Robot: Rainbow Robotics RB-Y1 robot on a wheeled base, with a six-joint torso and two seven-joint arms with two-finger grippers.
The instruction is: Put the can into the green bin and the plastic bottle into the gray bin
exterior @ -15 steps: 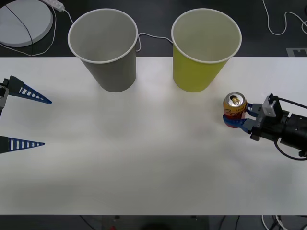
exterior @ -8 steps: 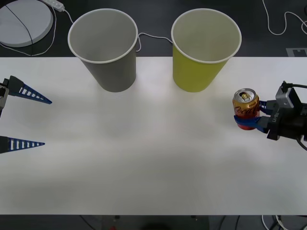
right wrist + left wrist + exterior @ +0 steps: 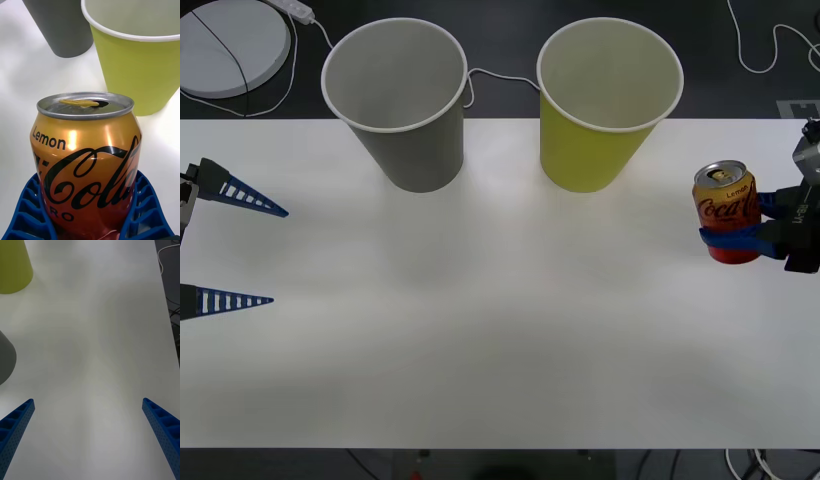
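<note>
The orange-gold and red can (image 3: 726,211) (image 3: 87,157) hangs upright above the table's right side, with my right gripper (image 3: 733,238) (image 3: 90,221) shut on its lower half. The green bin (image 3: 605,100) (image 3: 138,63) stands upright at the back, to the can's left and farther off. Left of that stands the gray bin (image 3: 400,100) (image 3: 62,28). My left gripper (image 3: 230,245) (image 3: 88,435) waits open at the table's left edge with nothing between its fingers. The plastic bottle is out of view.
A white round disc (image 3: 225,45) with a cable lies on the dark floor behind the table at the far left. More cables (image 3: 765,50) run behind the table's back right. The white table (image 3: 500,330) stretches wide in front of the bins.
My right gripper has lifted the can off the table and carried it to the right and up. The left arm and both bins have not moved.
</note>
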